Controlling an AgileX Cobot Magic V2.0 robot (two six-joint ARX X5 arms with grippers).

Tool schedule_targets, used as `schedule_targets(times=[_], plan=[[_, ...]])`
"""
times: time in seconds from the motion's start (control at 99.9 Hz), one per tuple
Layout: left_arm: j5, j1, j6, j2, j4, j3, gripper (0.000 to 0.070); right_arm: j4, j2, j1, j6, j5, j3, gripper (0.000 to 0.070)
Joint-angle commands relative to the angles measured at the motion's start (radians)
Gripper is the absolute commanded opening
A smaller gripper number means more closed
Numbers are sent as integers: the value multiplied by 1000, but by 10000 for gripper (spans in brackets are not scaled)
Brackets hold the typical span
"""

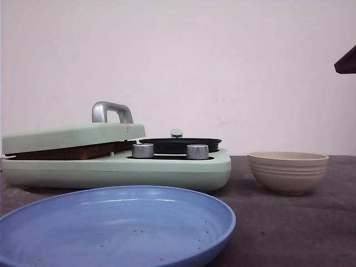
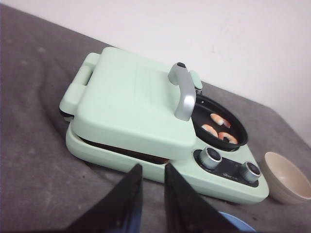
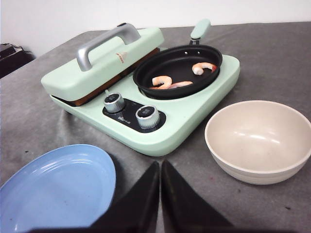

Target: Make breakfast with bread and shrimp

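Three pink shrimp [image 3: 162, 80] lie in the black round pan [image 3: 177, 68] on the mint-green breakfast maker [image 1: 167, 167]; they also show in the left wrist view as shrimp [image 2: 217, 119]. The maker's lid [image 2: 131, 102], with a silver handle [image 1: 111, 110], is down almost flat. A brown edge [image 1: 67, 151] shows in the slit under it; I cannot tell whether it is the bread. My left gripper [image 2: 152, 168] hovers before the maker's front, narrowly open and empty. My right gripper [image 3: 160, 164] hangs shut and empty between the plate and the bowl.
A blue plate [image 1: 111, 222] sits nearest the robot, empty apart from a few specks. An empty beige bowl [image 1: 288, 171] stands right of the maker. Two silver knobs [image 3: 146, 114] face the front. A dark part [image 1: 346, 61] juts in at the upper right edge.
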Motion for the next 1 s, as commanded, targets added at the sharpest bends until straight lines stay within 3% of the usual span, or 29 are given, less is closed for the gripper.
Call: schedule_targets(times=[0.0,0.761,0.821,0.921,0.991], plan=[[-3,-4,-27,-2,17,11,0,14,-1,6,6,-2,-2,0],[-3,21,-21,-4,-5,10,0,14,-1,6,7,-2,-2,0],[-20,48,55,-4,-29,3,0,14,-1,6,7,-2,-2,0],[-37,103,328,-4,31,-34,0,14,-1,6,7,-2,-2,0],[-35,142,467,-4,127,-73,0,14,-1,6,7,-2,-2,0]])
